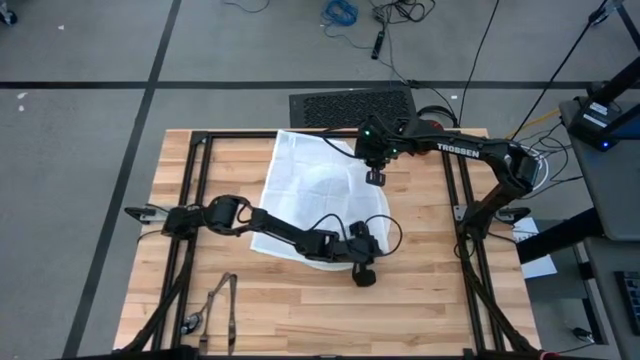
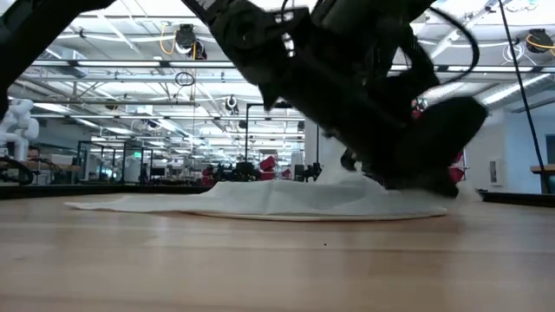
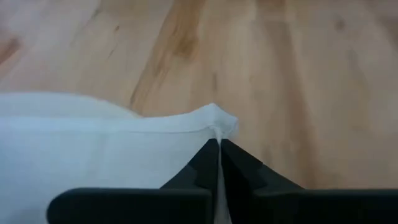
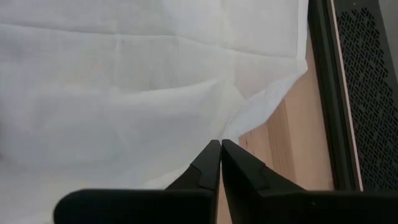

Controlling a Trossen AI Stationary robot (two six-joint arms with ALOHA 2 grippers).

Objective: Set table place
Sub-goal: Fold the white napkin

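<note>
The white cloth napkin [image 1: 310, 195] lies spread over the middle of the table [image 1: 420, 300]; in the low view part of the napkin [image 2: 286, 198] rises off the wood. A rounded white shape [image 1: 322, 264] shows at its near edge; whether it is the plate I cannot tell. My left gripper [image 1: 362, 268] is at the napkin's near right corner, shut on it. My right gripper [image 1: 375, 178] hangs shut above the napkin's far right part [image 4: 155, 93], holding up its edge. Dark metal cutlery [image 1: 218, 302] lies near the front left. My left gripper pinches the napkin's near right corner [image 3: 219, 126] between its two fingers. The fingers slant down at it from the table's left side. The hemmed corner pokes out past the fingertips, slightly puckered, while much of the cloth [image 3: 74, 143] lies behind on the table.
A black perforated panel [image 1: 350, 105] lies at the table's far edge. Black frame rails [image 1: 190, 200] run along the left and right sides [image 1: 462, 210]. Bare wood [image 1: 300, 320] stretches along the near part of the table.
</note>
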